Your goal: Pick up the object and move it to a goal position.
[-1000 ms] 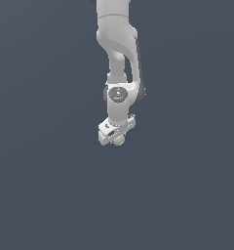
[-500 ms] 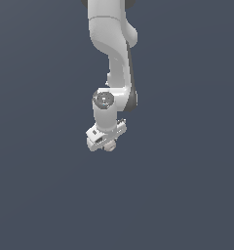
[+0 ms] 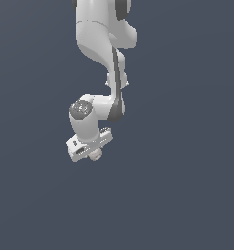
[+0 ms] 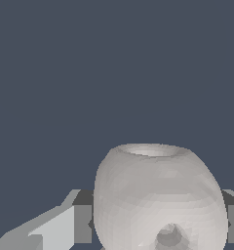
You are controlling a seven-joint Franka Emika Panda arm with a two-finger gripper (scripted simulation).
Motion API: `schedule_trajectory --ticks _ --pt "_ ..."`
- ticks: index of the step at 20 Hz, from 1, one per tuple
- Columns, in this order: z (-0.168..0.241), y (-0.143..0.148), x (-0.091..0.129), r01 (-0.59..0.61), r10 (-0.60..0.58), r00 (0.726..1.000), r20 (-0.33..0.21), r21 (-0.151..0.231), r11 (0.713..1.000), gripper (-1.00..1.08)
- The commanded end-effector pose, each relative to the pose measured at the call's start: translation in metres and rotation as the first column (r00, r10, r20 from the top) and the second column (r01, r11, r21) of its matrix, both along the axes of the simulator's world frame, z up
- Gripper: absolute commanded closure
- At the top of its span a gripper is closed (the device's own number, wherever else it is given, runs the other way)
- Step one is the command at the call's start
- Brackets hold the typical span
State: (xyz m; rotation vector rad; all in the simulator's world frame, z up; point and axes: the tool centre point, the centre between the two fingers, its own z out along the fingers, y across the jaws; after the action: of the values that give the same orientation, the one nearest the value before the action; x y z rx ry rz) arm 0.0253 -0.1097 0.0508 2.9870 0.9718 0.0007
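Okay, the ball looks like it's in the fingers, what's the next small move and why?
Probably carry on toward the goal with the grip shut. The gripper appears shut on the off-white ball, which sits between the fingers and takes up the lower middle and right of the wrist view. No goal marker is visible.

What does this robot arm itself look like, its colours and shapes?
The arm is glossy white and built of rounded, bulging segments with dark bands at the joints. One joint carries a grey round cap. It ends in a boxy white claw with small dark slots.
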Motion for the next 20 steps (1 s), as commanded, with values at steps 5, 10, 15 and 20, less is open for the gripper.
schedule_trajectory --ticks 5,10,15,20 --pt "0.003 -0.036 0.029 -0.001 0.001 1.000 0.000 0.000 1.000 1.08" --pt "0.005 -0.060 0.049 -0.001 0.001 1.000 0.000 0.000 1.000 1.08" --pt "0.007 -0.079 0.065 -0.001 0.001 1.000 0.000 0.000 1.000 1.08" --pt "0.008 -0.091 0.076 -0.001 0.001 1.000 0.000 0.000 1.000 1.08"
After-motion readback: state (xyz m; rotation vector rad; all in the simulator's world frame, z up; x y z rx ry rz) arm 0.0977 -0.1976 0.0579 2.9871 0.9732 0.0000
